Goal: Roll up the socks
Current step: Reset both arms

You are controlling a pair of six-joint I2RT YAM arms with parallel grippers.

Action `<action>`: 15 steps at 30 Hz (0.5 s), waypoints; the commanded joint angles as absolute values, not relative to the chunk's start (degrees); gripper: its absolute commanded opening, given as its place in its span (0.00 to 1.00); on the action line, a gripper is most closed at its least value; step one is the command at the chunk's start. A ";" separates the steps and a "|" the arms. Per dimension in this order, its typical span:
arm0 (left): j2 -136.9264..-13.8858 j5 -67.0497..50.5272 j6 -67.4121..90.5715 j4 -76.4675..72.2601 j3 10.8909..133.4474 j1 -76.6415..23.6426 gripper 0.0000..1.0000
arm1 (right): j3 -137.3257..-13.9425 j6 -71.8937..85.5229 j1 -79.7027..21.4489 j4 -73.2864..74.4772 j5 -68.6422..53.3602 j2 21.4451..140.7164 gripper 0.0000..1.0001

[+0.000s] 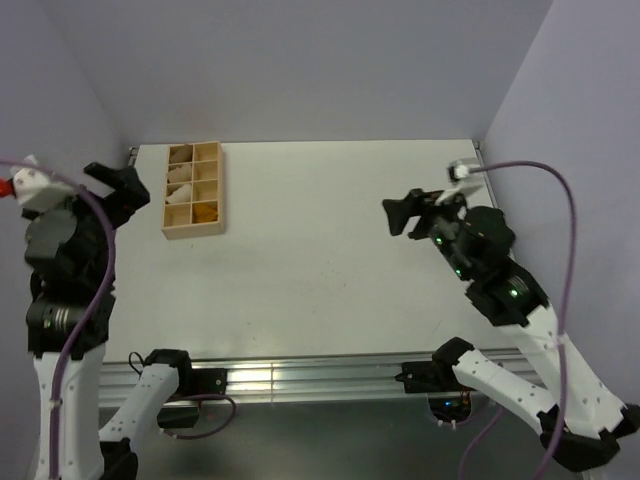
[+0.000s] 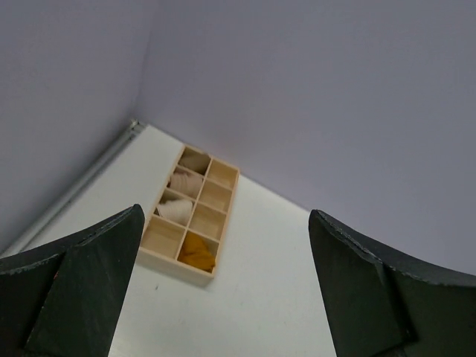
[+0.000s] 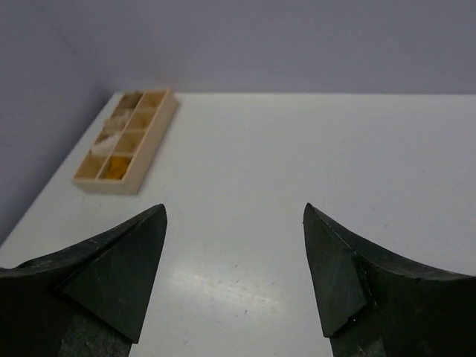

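A mustard-orange sock lies bunched in the near right compartment of a wooden divided box at the table's far left. It also shows in the left wrist view and the right wrist view. Its dark striped cuff does not show. My left gripper is open and empty, raised at the table's left edge, left of the box; its jaws stand wide apart in its wrist view. My right gripper is open and empty above the table's right side, far from the box, jaws wide.
Pale cream rolled bundles fill some of the box's left compartments, also seen in the left wrist view. Purple walls close the table at the back and sides. A metal rail runs along the near edge.
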State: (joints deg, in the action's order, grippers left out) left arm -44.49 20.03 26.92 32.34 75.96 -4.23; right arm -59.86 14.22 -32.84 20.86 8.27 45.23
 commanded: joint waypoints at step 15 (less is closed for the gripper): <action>-22.42 43.85 18.89 37.70 75.06 -15.29 1.00 | -60.38 5.90 -32.52 30.32 39.90 12.22 0.98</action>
State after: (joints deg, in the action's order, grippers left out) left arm -23.70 37.47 20.40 36.29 75.46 -13.76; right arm -62.04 9.37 -32.73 30.89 36.99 13.56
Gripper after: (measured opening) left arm 0.995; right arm 0.968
